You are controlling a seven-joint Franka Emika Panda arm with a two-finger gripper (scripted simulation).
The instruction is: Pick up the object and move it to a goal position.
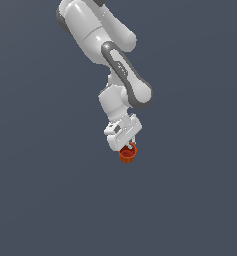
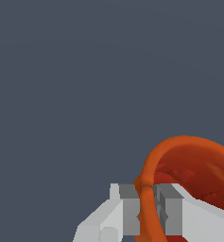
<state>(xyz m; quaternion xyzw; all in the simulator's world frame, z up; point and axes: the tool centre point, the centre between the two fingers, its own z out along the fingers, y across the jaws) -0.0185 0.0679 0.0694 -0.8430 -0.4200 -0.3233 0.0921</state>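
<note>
The object is a small orange-red ribbed pot [image 1: 127, 155] with a round rim. It hangs right under my white gripper [image 1: 130, 146] in the exterior view, against the plain dark grey ground. In the wrist view the pot's rim [image 2: 151, 189] runs between my two fingers, with one grey pad [image 2: 130, 210] outside the wall and the other [image 2: 169, 208] inside the pot. My gripper [image 2: 149, 210] is shut on the pot's wall. The pot's base is hidden in the wrist view.
The white arm [image 1: 115, 55] reaches down from the top of the exterior view. Only uniform dark grey ground shows around it. No goal marker shows in either view.
</note>
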